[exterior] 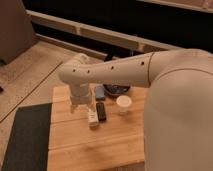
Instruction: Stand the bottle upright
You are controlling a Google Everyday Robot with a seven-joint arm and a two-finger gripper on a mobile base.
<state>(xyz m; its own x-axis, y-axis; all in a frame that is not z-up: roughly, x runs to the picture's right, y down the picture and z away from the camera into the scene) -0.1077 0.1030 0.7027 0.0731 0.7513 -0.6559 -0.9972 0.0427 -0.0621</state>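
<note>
Camera view, looking down over the robot's pale arm (110, 70), which enters from 3 o'clock and reaches across to bend downward above a wooden slatted counter (90, 145). The gripper (84, 106) hangs from the wrist over the counter's upper left part, well above the surface, with its jaws apart and nothing clamped between them.

The bottle (93, 118), slim and whitish with a pale label, is on the counter just at 4 o'clock from the gripper. Its long axis runs from 12 to 6 o'clock, and it appears to lie on its side. Whether a jaw touches its upper end cannot be told.

A flat black bar (101, 111) lies just beside the bottle at its 2 o'clock, parallel to it. A short white cup (123, 104) stands upright at 3 o'clock from the bar, a little apart. A dark round dish (116, 90) sits at 12 o'clock from the cup, near the counter's far edge, and a bluish-grey object (100, 92) lies just beside it at 9 o'clock.

A dark textured mat (25, 135) borders the counter at 9 o'clock, on a speckled floor (30, 65).
</note>
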